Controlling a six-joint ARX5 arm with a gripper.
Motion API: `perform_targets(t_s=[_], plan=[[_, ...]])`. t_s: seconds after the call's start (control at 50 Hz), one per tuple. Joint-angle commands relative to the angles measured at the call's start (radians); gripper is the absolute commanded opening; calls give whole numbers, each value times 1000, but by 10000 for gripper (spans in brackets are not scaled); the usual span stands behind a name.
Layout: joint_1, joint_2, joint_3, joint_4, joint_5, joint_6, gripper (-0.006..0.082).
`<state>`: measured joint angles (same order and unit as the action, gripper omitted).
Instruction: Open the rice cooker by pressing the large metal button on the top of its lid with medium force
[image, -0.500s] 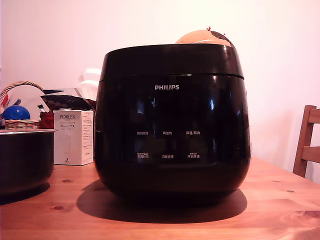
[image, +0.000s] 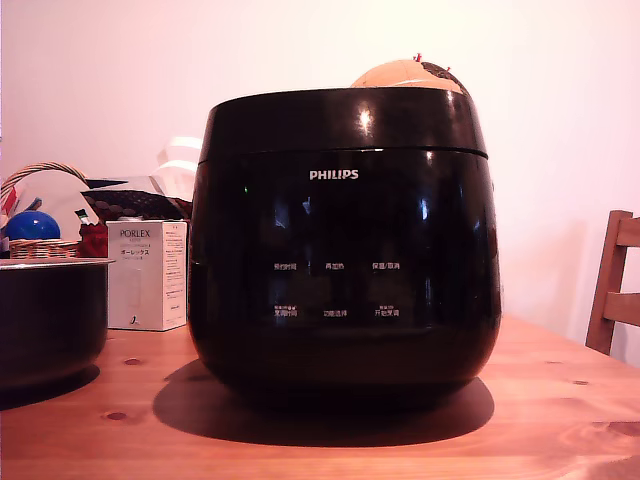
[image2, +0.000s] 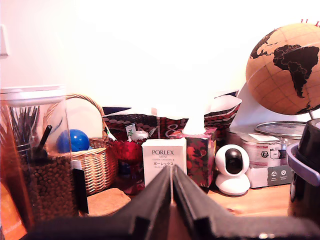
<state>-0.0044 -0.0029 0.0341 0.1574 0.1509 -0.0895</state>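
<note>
Exterior view shows the rice cooker (image: 343, 240) upright on the bench (image: 560, 420), lid (image: 343, 118) down, no tool near it. In the wrist view the tool (image2: 172, 186) is closed and empty, facing the PORLEX box (image2: 164, 161); the cooker lies to the right of it.

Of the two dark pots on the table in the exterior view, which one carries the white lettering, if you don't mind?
The rice cooker, the big glossy one at centre, bears "PHILIPS". The smaller pot, metal-rimmed at that view's left edge, shows none.
</note>
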Motion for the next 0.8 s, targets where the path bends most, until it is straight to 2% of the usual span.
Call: perform_targets(t_s=[0.0,0.04,0.06,0.16,0.2,0.22,0.26,0.42,0.54,0.64,0.78], plan=[[2,1,-9,16,15,-91,-19],[2,1,-2,16,27,-91,-19],[2,1,1,16,31,-185,-19],[2,1,29,6,78,-238,-19],[2,2,48,-13,147,-281,-19],[2,2,62,-13,147,-281,-19],[2,4,89,-58,229,-301,-19],[0,51,207,-213,455,-306,-19],[-9,135,286,-286,577,-298,-19],[-23,214,335,-290,626,-274,-19],[-56,322,389,-283,630,-170,-19]])
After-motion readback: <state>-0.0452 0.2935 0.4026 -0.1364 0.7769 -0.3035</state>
